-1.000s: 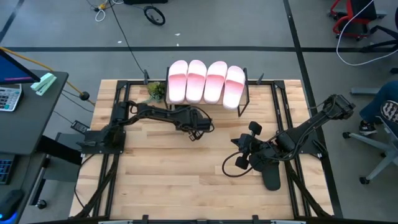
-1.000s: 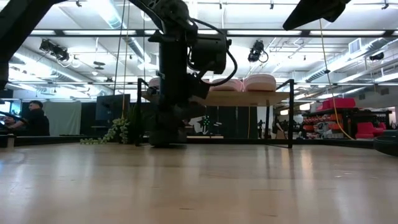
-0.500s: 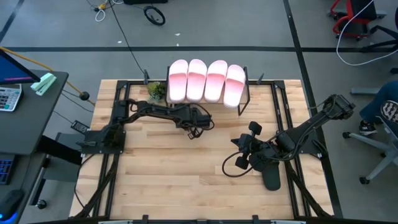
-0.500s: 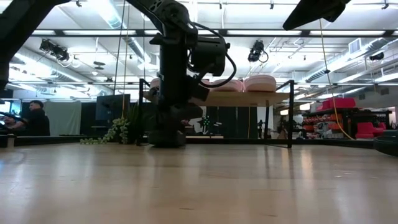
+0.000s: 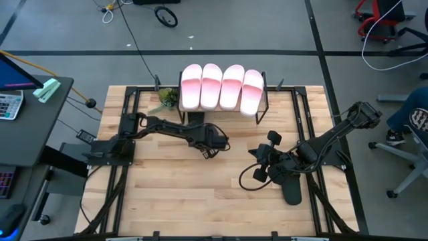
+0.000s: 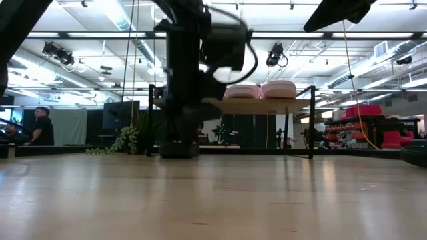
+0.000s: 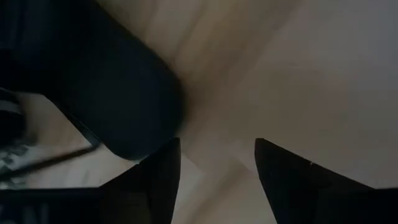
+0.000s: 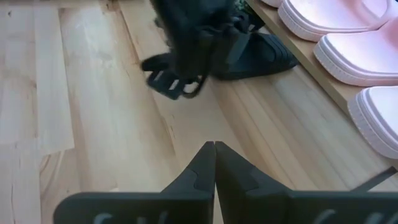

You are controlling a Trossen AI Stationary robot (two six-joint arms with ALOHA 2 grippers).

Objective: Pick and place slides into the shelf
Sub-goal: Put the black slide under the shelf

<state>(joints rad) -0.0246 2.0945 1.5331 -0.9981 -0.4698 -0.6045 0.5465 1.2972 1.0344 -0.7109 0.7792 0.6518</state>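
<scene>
The left gripper is seen open and empty, just in front of the shelf; a black slide has been set under the shelf; it could be knocked out if the fingers are pulled back carelessly. The right gripper is shut on nothing, near the other black slide. Four pink slides are seen on top; the tucked black slide is shown by both wrist views.

Two dark jointed arms trailing looped black cables.
</scene>
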